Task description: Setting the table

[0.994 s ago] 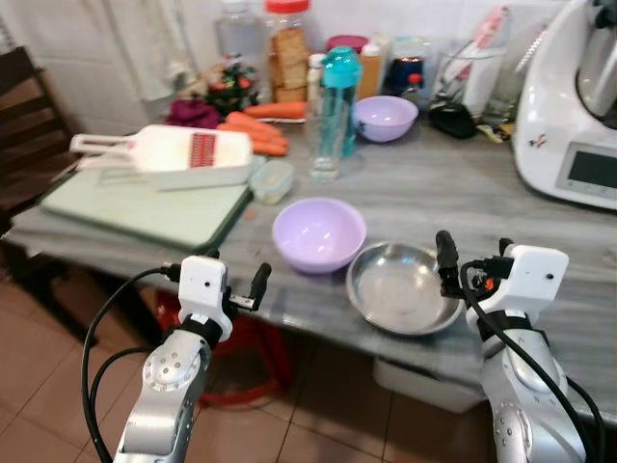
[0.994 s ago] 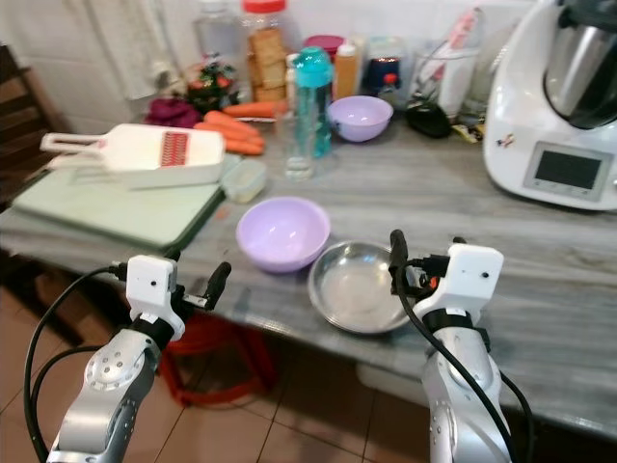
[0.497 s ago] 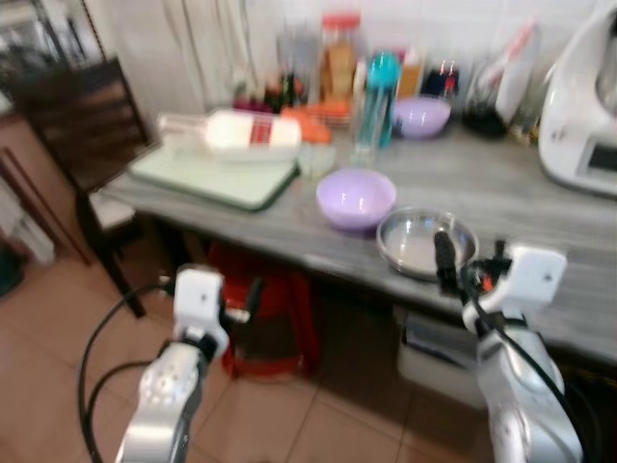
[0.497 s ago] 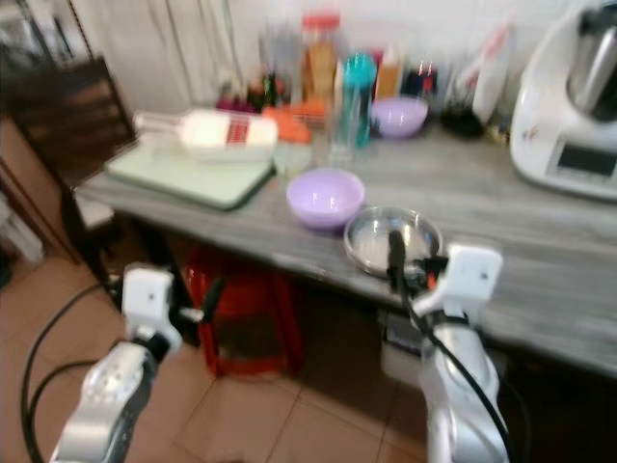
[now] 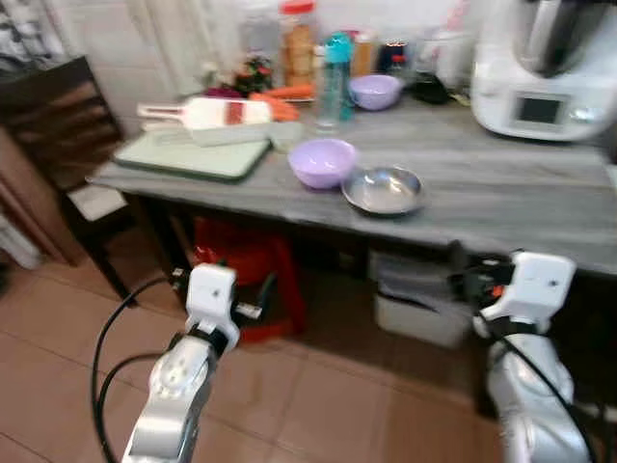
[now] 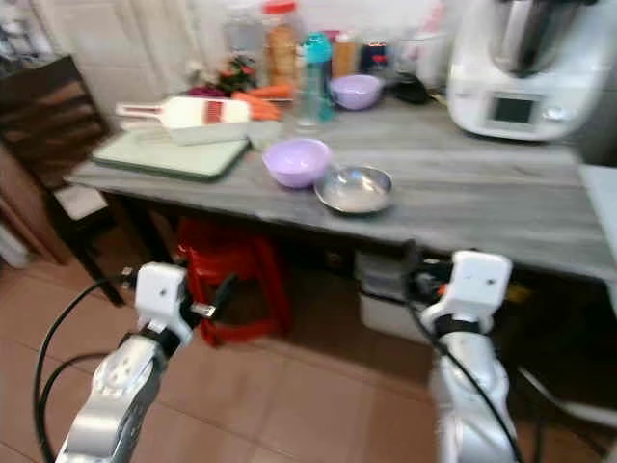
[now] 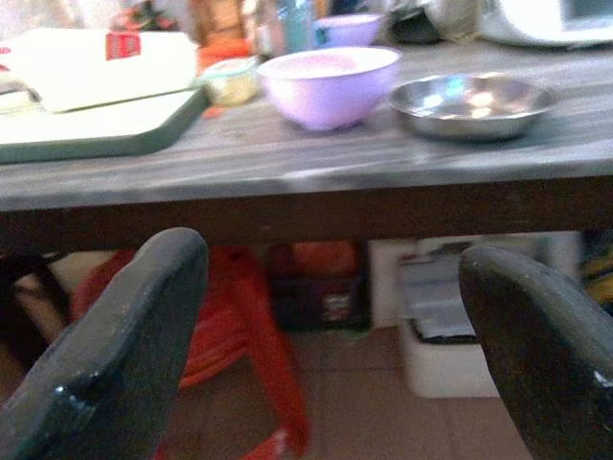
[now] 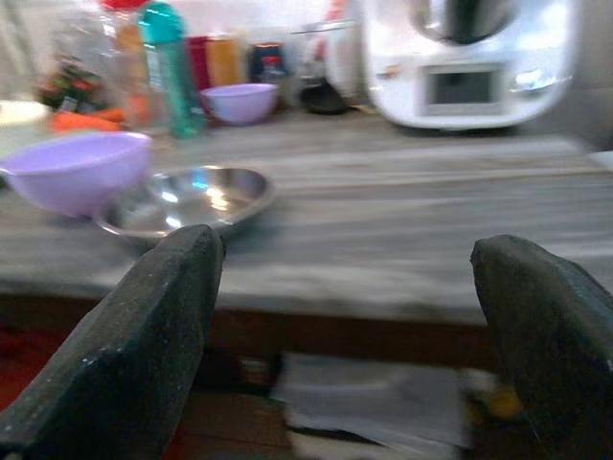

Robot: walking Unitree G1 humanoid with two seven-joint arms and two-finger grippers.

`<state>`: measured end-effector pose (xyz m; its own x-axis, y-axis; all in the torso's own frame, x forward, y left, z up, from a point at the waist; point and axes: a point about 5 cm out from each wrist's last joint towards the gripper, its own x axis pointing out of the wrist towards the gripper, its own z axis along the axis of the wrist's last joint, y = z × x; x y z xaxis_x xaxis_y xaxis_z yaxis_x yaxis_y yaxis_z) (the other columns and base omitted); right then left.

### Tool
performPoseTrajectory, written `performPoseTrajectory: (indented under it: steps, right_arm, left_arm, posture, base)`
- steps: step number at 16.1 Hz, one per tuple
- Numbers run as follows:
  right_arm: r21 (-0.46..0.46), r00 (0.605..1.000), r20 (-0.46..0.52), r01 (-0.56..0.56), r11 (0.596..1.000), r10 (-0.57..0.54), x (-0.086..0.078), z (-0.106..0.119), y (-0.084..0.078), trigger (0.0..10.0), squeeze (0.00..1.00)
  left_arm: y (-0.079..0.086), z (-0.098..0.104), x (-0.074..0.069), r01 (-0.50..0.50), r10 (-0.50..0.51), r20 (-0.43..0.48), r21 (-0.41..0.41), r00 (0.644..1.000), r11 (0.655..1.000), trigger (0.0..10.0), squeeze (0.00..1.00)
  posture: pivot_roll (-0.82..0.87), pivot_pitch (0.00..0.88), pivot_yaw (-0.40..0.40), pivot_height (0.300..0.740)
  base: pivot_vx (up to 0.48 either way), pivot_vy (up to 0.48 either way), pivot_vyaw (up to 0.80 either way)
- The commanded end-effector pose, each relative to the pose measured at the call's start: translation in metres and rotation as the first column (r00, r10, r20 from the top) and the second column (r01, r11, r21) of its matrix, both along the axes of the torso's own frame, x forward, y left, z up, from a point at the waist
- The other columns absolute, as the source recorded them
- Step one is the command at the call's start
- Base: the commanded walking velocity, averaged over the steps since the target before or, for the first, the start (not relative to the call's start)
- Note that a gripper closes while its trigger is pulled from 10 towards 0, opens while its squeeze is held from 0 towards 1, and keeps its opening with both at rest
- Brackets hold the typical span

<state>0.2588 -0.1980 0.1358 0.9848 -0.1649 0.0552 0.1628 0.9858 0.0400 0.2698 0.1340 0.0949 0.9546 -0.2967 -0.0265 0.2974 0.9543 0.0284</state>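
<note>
A lilac bowl [image 5: 322, 161] and a shallow steel bowl [image 5: 384, 189] sit side by side near the front edge of the grey table [image 5: 501, 198]. A second lilac bowl [image 5: 375, 91] stands at the back among bottles. Both arms are held out in front of me, short of the table and a little higher than its top. My left gripper [image 5: 224, 285] is open with nothing between its fingers [image 7: 124, 335]; it faces the table's front edge. My right gripper [image 5: 492, 275] is also open and empty, and the steel bowl [image 8: 187, 199] lies ahead of it, well out of reach.
A green cutting board [image 5: 193, 154] carries a white and red slicer [image 5: 207, 113]; carrots [image 5: 289, 94] and a teal bottle [image 5: 335, 63] stand behind. A white kitchen machine [image 5: 540, 58] is at the back right. Under the table are a red stool [image 5: 246, 270] and a white box [image 5: 415, 304]. A dark chair [image 5: 58, 125] stands left.
The view has pulled back from the table, which now lies farther off with tiled floor in between. The bowls keep their places on it. Both grippers stay open and empty.
</note>
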Motion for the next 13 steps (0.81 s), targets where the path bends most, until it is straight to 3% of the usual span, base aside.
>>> performPoseTrajectory:
  steps: [1, 2, 8, 13]
  right_arm:
    - [0.032, 0.999, -0.007, -0.047, 0.998, 0.047, 0.0006, -0.0001, 0.0116, 10.0, 0.0]
    - [0.002, 0.999, -0.005, -0.046, 0.999, 0.046, 0.0, 0.0, 0.0118, 10.0, 0.0]
    - [0.05, 0.997, -0.013, -0.073, 0.996, 0.074, -0.0009, -0.0008, 0.0155, 10.0, 0.0]
    - [0.048, 0.996, -0.019, -0.084, 0.995, 0.085, 0.0007, -0.0014, 0.0168, 10.0, 0.0]
  left_arm:
    - [0.007, -0.001, -0.0021, -0.013, 0.013, 0.002, 0.02, 1.0, 1.0, 10.0, 0.0]
    - [0.0066, -0.001, -0.0025, -0.01, 0.01, 0.005, 0.022, 1.0, 1.0, 10.0, 0.0]
    - [0.0024, 0.0014, -0.0032, 0.035, -0.036, 0.034, 0.03, 0.999, 0.999, 10.0, 0.0]
    - [-0.0014, 0.0018, -0.0014, 0.06, -0.061, 0.036, 0.018, 0.998, 0.998, 10.0, 0.0]
  posture:
    - [-0.08, 0.0, 0.052, 0.74]
    - [-0.08, 0.0, 0.052, 0.74]
    - [-0.08, 0.0, 0.048, 0.74]
    - [-0.08, 0.0, 0.045, 0.74]
  base:
    - [-0.304, 0.0, 0.0]
    - [-0.304, 0.0, 0.0]
    - [0.0, 0.0, 0.0]
    - [0.0, 0.0, -0.56]
